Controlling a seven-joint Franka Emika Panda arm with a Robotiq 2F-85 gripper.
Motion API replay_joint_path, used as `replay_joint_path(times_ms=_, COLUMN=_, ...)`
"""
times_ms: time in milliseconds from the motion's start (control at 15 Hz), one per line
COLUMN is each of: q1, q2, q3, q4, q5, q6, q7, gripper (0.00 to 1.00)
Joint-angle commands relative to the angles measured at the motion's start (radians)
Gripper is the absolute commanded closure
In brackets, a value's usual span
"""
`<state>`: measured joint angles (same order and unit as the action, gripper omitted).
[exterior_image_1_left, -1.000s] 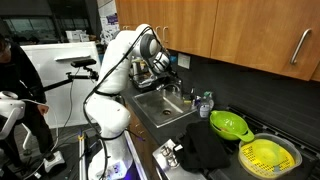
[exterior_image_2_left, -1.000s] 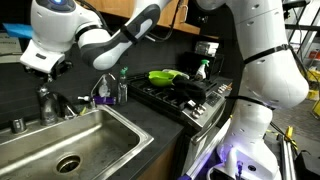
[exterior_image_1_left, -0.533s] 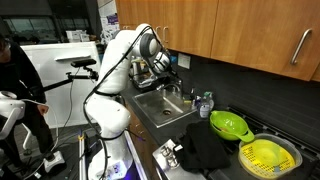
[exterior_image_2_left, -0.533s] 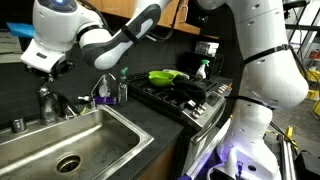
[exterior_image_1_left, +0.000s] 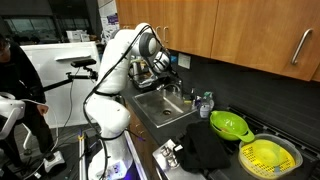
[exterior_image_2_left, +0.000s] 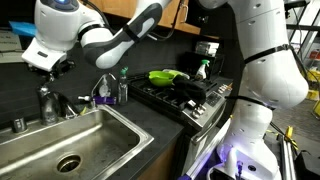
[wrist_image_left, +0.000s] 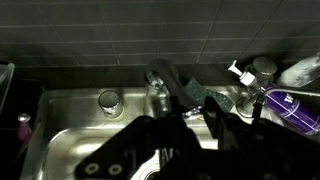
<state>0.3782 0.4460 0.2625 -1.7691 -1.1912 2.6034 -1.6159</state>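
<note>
The robot's tool (exterior_image_2_left: 46, 67) hangs over the back middle of the stainless steel sink basin (exterior_image_2_left: 95, 140), right above the chrome tap (exterior_image_2_left: 46, 102) at the sink's back edge. In that exterior view the fingertips reach the top of the tap, so the two look to be touching. The wrist view looks down past the dark fingers (wrist_image_left: 148, 140) at the same tap (wrist_image_left: 166, 82), which lies at their tips against the grey tiled wall. The fingers are blurred and in shadow there. I cannot tell whether the jaws stand parted or drawn together, or whether anything is held between them.

Judged from this, the stage of the work at the tap stays open: the tool is lined up above it, but whether it has a grip on it I cannot tell, and no push on it shows. No water can be seen running, and the basin looks dry and bare around the round drain (exterior_image_2_left: 68, 162). What is left to do at the tap cannot be told either.

To the right of the tap, a clear bottle of purple liquid (exterior_image_2_left: 105, 90) stands on the dark worktop (exterior_image_2_left: 150, 112). Farther right, a lime green plastic colander (exterior_image_2_left: 163, 75) rests on the black stove. In an exterior view, a yellow mesh strainer (exterior_image_1_left: 268, 155) lies nearer the camera than the colander (exterior_image_1_left: 228, 125).
</note>
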Motion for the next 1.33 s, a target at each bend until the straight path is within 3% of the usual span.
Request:
replay_joint_path(times_ms=0, q1=-0.037, q2=-0.135, q3=-0.033, q4=-0.124, q5=-0.021, q6=-0.066, q7=0.024, gripper=0.93)
replay_joint_path(times_ms=533, q1=-0.038, q2=-0.159, q3=-0.024, q4=-0.137, q5=-0.012, q6=-0.079, q7=0.022, gripper=0.93)
replay_joint_path(times_ms=600, q1=-0.044, q2=-0.172, q3=-0.024, q4=-0.146, q5=-0.006, q6=-0.117, q7=0.017, gripper=0.45)
replay_joint_path(times_ms=667, q1=-0.054, q2=-0.182, q3=-0.024, q4=-0.157, q5=-0.001, q6=-0.135, q7=0.011, gripper=0.45)
replay_joint_path(times_ms=867, q1=-0.083, q2=-0.189, q3=-0.02, q4=-0.17, q5=0.009, q6=-0.164, q7=-0.004, gripper=0.29)
replay_joint_path(times_ms=933, q1=-0.081, q2=-0.153, q3=-0.015, q4=-0.134, q5=0.001, q6=-0.149, q7=0.007, gripper=0.46)
replay_joint_path(times_ms=1067, q1=-0.087, q2=-0.155, q3=-0.016, q4=-0.142, q5=0.001, q6=-0.155, q7=0.007, gripper=0.32)
replay_joint_path(times_ms=1267, q1=-0.086, q2=-0.157, q3=-0.014, q4=-0.145, q5=0.001, q6=-0.158, q7=0.007, gripper=0.29)
